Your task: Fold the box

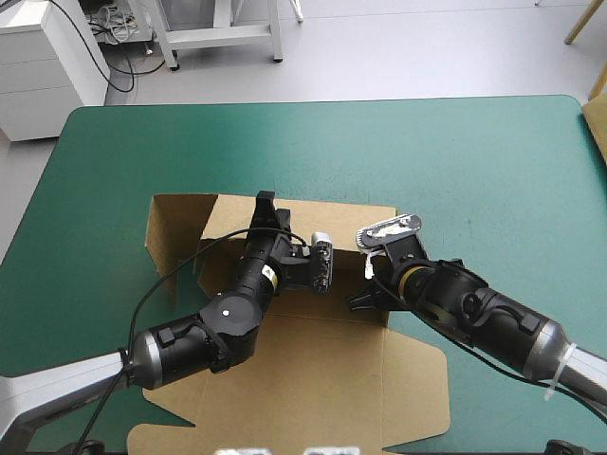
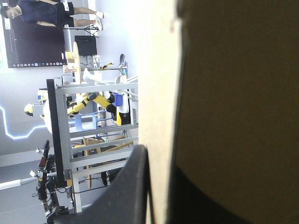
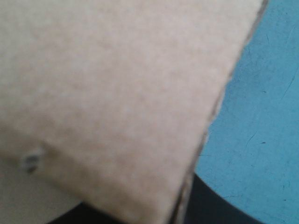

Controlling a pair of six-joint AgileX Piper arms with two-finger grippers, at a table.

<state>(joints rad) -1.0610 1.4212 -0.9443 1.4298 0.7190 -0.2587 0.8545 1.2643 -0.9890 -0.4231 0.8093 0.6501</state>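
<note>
Brown box (image 1: 322, 379) wall sits inside left gripper (image 1: 265, 199).

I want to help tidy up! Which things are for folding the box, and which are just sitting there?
For the job: the brown box, the left gripper pinching its raised wall, the right gripper against the board.
Just there: the teal-green cover underneath.

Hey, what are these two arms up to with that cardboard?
Two robot arms are folding a brown box, mostly a flat cut sheet on the teal-green table. The left hand pinches an upright flap near the sheet's far edge. The right hand is at the board too, its grip hidden.
</note>
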